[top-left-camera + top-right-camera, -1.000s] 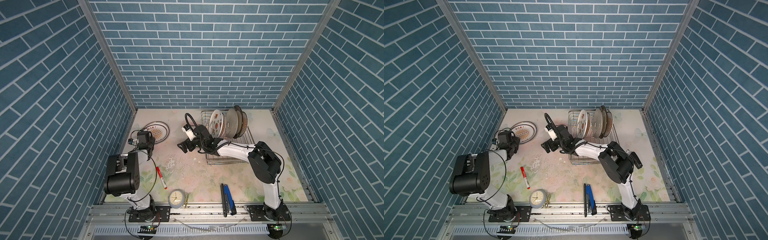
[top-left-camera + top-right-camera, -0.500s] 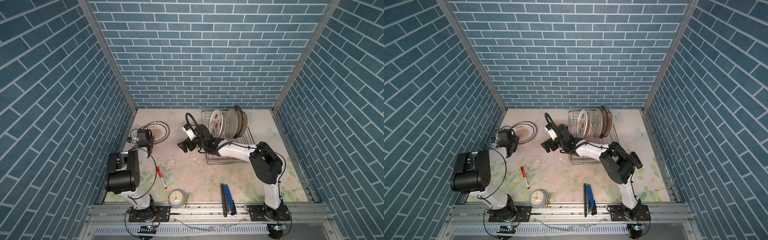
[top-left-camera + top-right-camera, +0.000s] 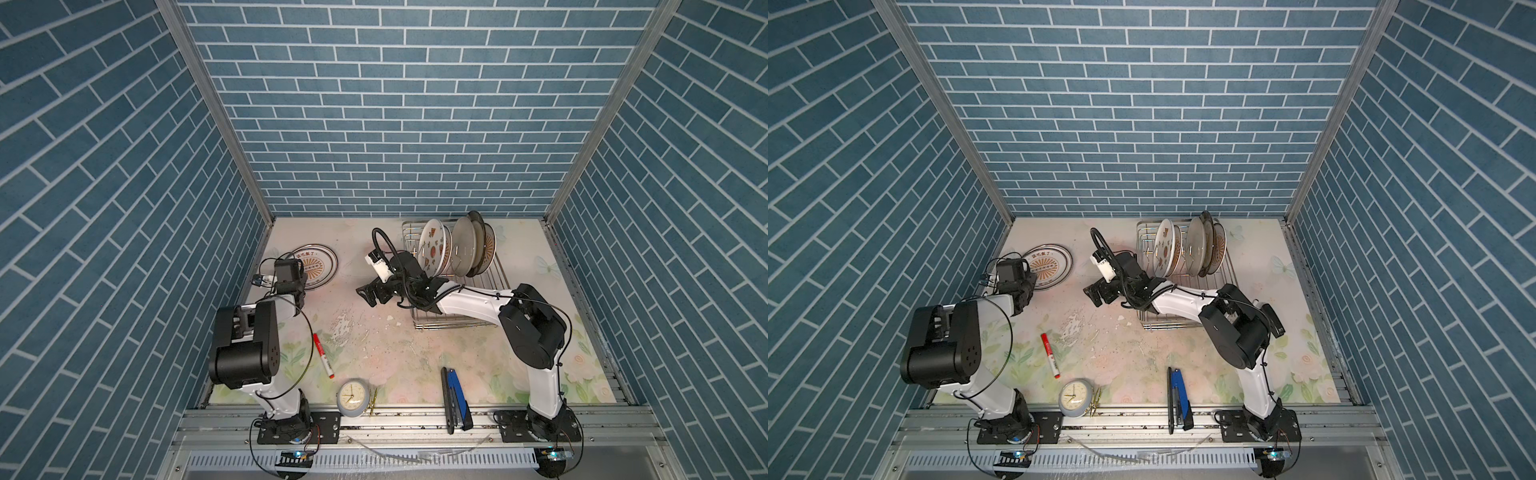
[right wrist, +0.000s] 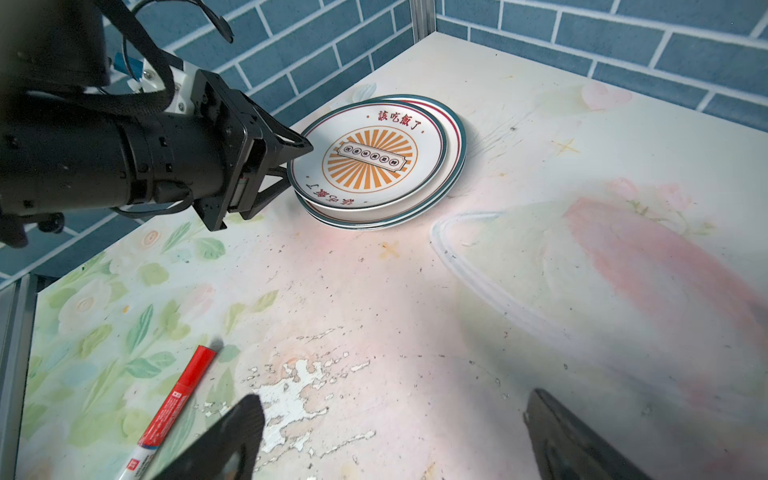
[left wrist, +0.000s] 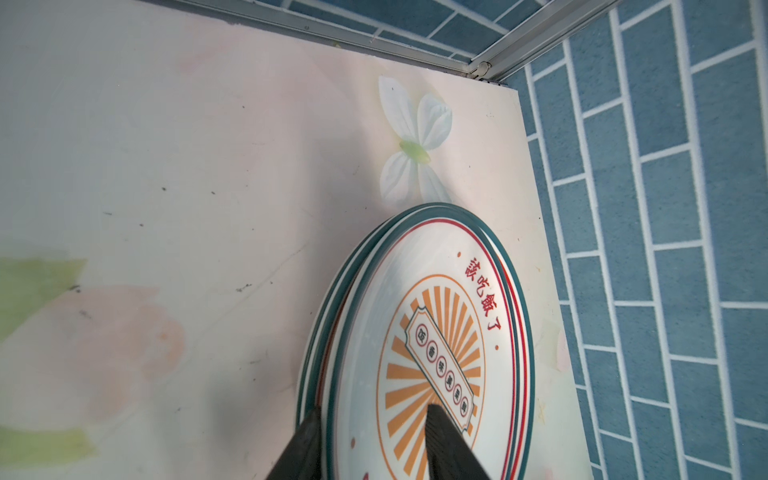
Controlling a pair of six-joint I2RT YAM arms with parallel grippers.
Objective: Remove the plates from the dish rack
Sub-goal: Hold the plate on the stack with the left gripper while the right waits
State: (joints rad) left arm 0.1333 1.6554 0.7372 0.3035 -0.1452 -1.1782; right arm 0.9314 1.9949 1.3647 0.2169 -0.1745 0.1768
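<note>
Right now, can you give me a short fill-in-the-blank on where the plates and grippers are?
1. The left gripper has its fingers on either side of the rim of the top ____ in the stack.
2. The right gripper is ____ and holds nothing.
3. The other plates stand upright in the ____.
4. Beside the clock lies a red ____.

Missing: plate; open; rack; marker

You had the left gripper (image 3: pixel 1025 277) down at the near rim of the stacked plates (image 3: pixel 1049 262) by the left wall; its jaws were hidden from here. Your right gripper (image 3: pixel 1093 294) hung spread wide and empty over the table (image 3: pixel 1142 357), just left of the dish rack (image 3: pixel 1185 324), where several upright plates (image 3: pixel 1165 245) stood.
</note>
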